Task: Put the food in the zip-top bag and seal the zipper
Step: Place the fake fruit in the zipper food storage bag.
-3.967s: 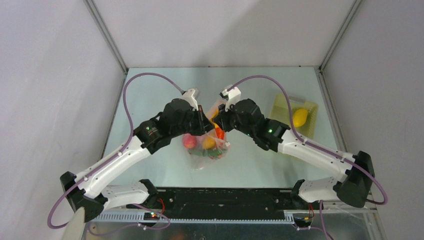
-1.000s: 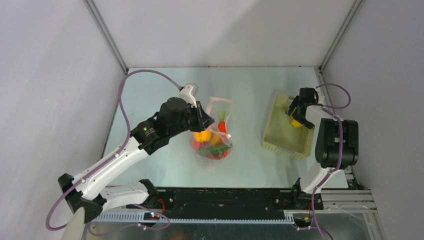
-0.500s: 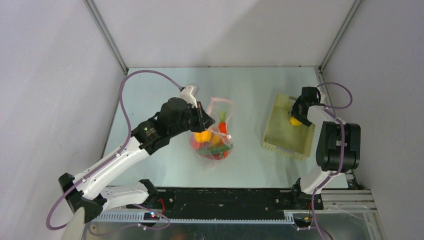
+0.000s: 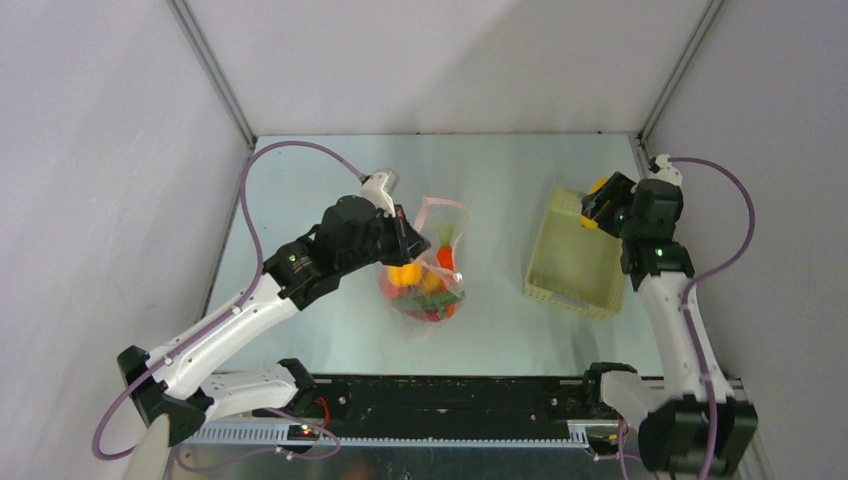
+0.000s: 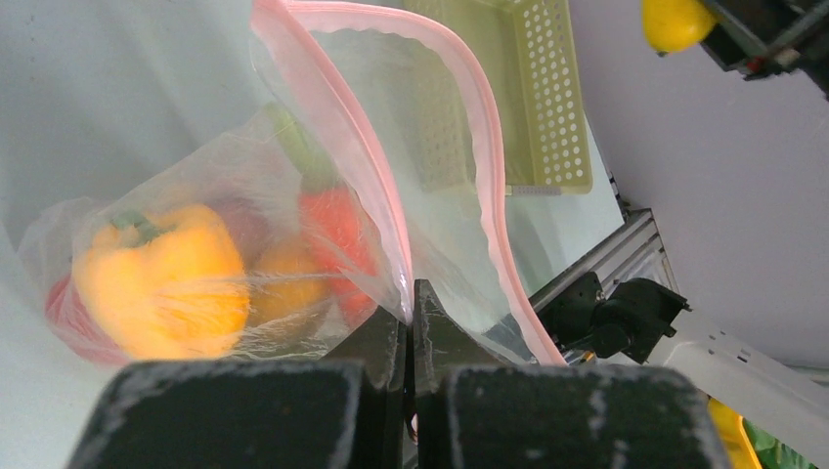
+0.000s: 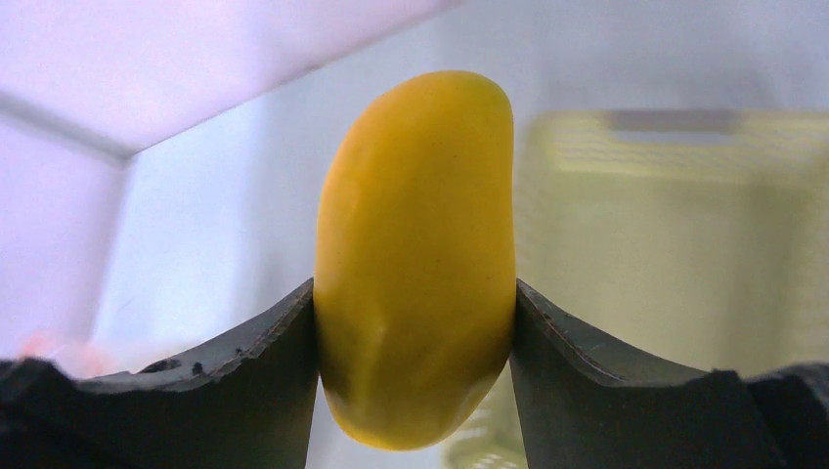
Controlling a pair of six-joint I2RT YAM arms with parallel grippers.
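**One Fruit Aloft, the Rest Bagged**

My left gripper [image 5: 411, 293] has its fingers pressed together on the near lip of the bag [image 4: 425, 285], pinching the plastic right at the pink zipper [image 5: 342, 127]. From that pinch the zipper loops up and away in an open arch, so the bag's mouth gapes toward the basket [image 4: 570, 260]. The filled belly of the bag sags just below and beside my left fingers. Through the film there I see a yellow pepper [image 5: 161, 283], what looks like a carrot [image 5: 337, 230] with a green top, and red and green pieces beneath them. From above, the bag's bottom seems to rest on the table [image 4: 500, 180], though I cannot be sure how much of its weight I carry.

My right gripper [image 6: 415, 322] is well apart from the bag, off at the right side of the table. It is clamped on a smooth yellow fruit [image 6: 415, 254], one finger against each flank, the fruit standing on end between them. In the overhead view this gripper sits over the basket's far right corner.
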